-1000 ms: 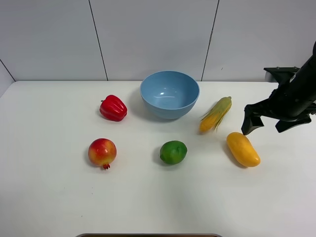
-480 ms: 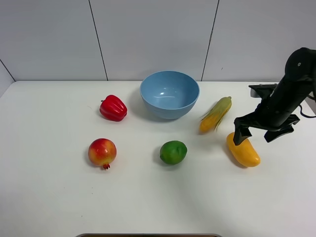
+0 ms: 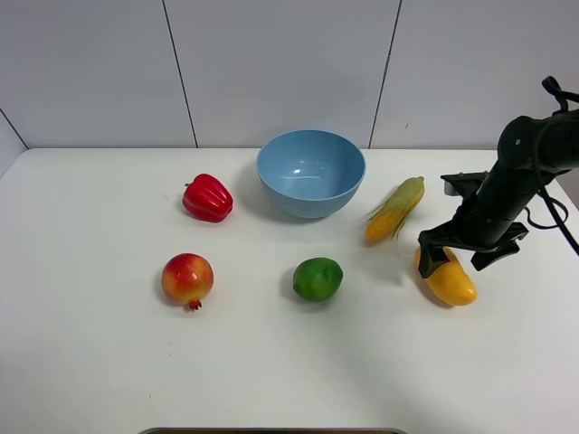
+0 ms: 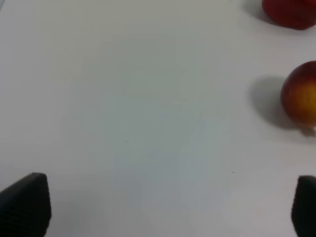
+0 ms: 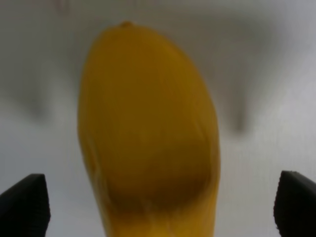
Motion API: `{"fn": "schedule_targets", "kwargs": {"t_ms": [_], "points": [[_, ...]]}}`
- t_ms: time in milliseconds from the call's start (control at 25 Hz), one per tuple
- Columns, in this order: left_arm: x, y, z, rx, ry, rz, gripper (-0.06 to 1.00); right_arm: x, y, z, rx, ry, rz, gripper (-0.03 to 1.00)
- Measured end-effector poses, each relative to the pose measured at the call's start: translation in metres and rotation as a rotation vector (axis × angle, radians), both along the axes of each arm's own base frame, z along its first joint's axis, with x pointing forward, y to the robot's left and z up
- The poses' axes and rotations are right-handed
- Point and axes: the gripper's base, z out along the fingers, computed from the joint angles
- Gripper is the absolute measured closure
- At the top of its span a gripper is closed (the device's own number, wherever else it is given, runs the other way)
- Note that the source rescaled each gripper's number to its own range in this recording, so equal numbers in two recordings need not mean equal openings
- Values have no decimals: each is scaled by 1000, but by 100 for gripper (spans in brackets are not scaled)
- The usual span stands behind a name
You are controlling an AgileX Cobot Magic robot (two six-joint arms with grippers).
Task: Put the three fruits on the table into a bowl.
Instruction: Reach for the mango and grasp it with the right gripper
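At the right side of the table (image 3: 109, 362), the right gripper (image 3: 455, 260) had come down over the last second from a higher spot beyond the corn cob (image 3: 395, 209) and now straddled the mango (image 3: 450, 282). Its jaws stood apart, one finger on each side of the fruit's far end. The wrist view showed bare table between each fingertip and the yellow skin, so nothing was gripped yet. The mango still lay flat where it had been. That descent looked like the end of the approach: closing on the fruit seemed the step due next, then a lift and carry to the bowl (image 3: 310, 203), which stood empty at the back of the table, past the corn cob.

The left gripper (image 4: 165, 207) hung wide open over bare tabletop, with the pomegranate (image 4: 301, 96) off to one side. The lime (image 3: 317, 278) sat untouched in front of the bowl. None of the three fruits was in yet, so the task appeared barely begun.
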Motion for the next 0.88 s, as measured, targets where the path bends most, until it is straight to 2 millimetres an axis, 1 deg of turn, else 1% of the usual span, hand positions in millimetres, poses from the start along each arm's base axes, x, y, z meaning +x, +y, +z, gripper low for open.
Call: {"fn": "schedule_targets", "kwargs": {"t_ms": [200,480,640,720,880], "points": [[0,0,0,0,0,0,-6,3,0,-15,-4,20,0,21],[0,0,0,0,0,0,-6,6,0,-31,-9,28,2,21],[0,0,0,0,0,0,-6,7,0,-33,-10,30,2,23],[0,0,0,0,0,0,-6,7,-1,-33,-11,30,3,29],[0,0,0,0,0,0,-6,7,-1,-33,-11,28,3,46]]}}
